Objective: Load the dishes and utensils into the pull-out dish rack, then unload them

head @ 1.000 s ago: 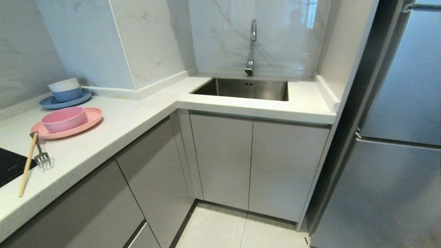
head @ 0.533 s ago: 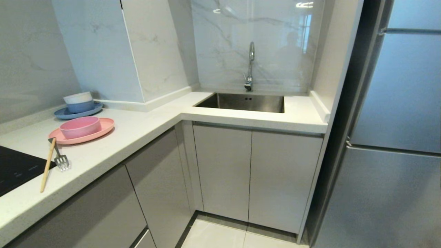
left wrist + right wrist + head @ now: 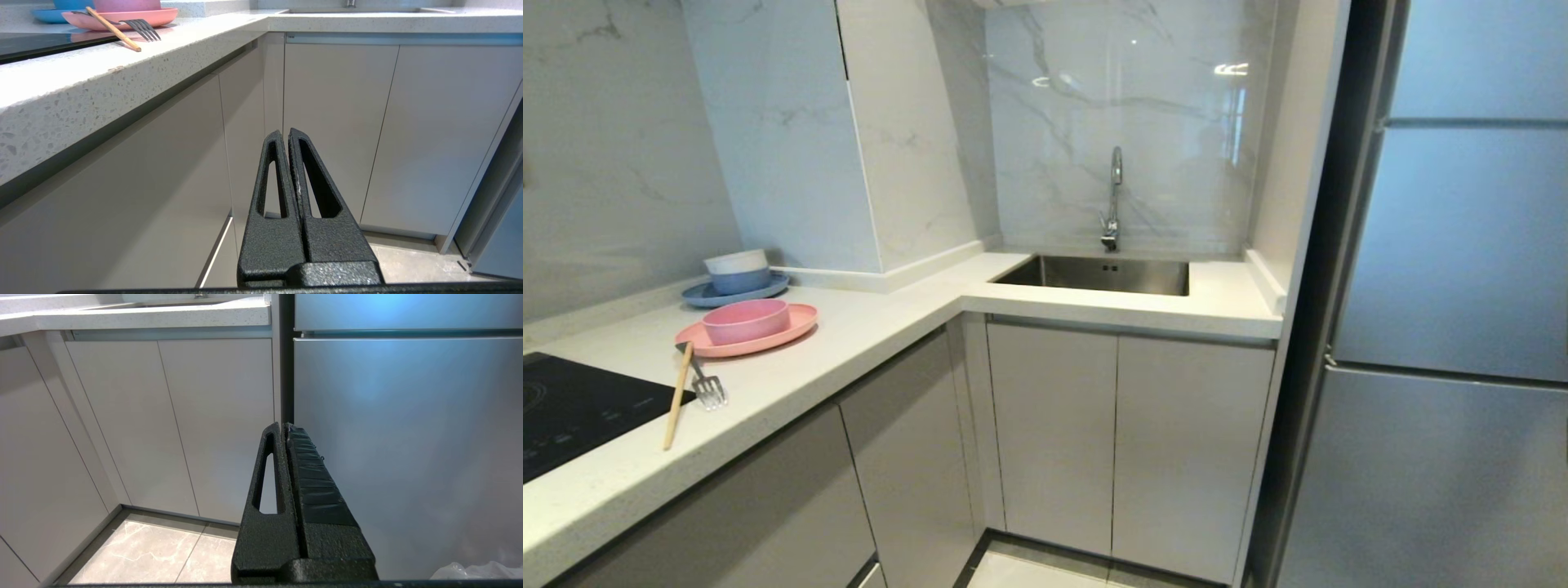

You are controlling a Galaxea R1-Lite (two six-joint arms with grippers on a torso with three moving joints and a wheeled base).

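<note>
Here our left jaws (image 3: 288, 132) and right jaws (image 3: 285, 426) are clenched, empty; above the left jaws, pink plate (image 3: 159, 17), chopsticks (image 3: 112, 28), fork (image 3: 141, 28) rest on the bench (image 3: 73, 73).

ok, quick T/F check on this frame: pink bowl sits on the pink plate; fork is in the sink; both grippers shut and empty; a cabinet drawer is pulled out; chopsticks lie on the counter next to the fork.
1. The pink bowl sits on the pink plate. True.
2. The fork is in the sink. False: it lies on the counter, near the pink plate.
3. Left gripper and right gripper are shut and empty. True.
4. A cabinet drawer is pulled out. False: every cabinet front in view is closed; no dish rack shows.
5. The chopsticks lie on the counter beside the fork. True.
</note>
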